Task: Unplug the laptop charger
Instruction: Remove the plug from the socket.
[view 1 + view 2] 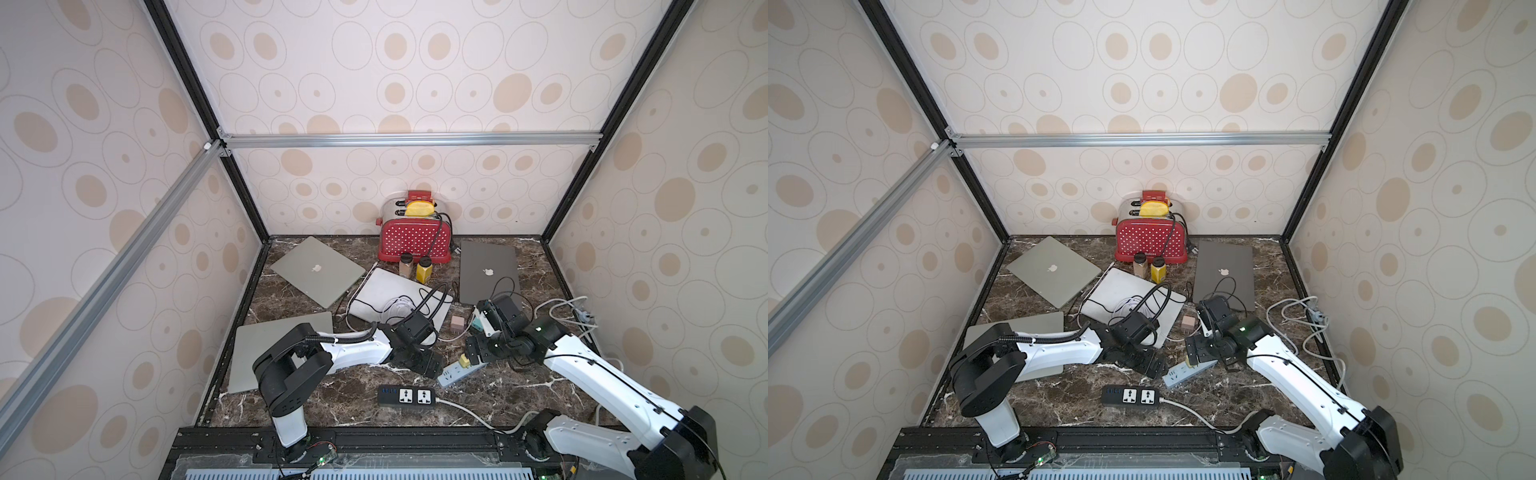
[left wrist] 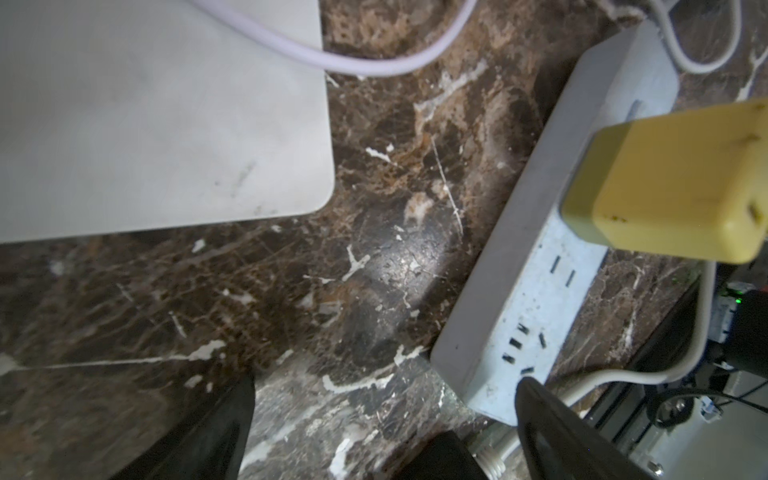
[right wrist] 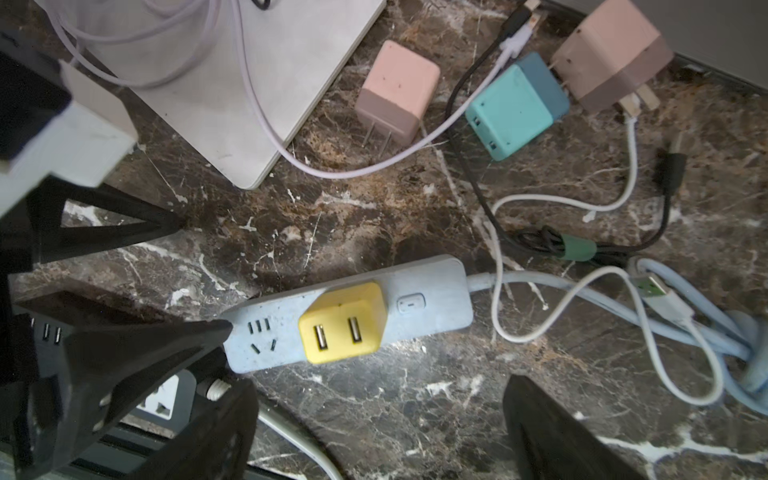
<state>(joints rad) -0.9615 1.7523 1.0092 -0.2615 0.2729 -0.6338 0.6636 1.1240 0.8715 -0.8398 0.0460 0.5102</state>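
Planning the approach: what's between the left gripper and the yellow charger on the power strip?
In the right wrist view, only empty sockets on the power strip separate the left gripper from the yellow charger.

My left arm (image 1: 357,351): white shells, black rounded joint housings; black ribbed hose (image 1: 428,301) loops just behind left pincer (image 2: 386,384). My right arm (image 1: 602,374): same white-and-black build, thin black cable (image 1: 573,356) along shell, green light (image 1: 539,328) on joint just behind right pincer (image 3: 378,380), small dark screws (image 1: 582,430) in shell farthest from it. Fingers (image 3: 552,436) black, tapering.
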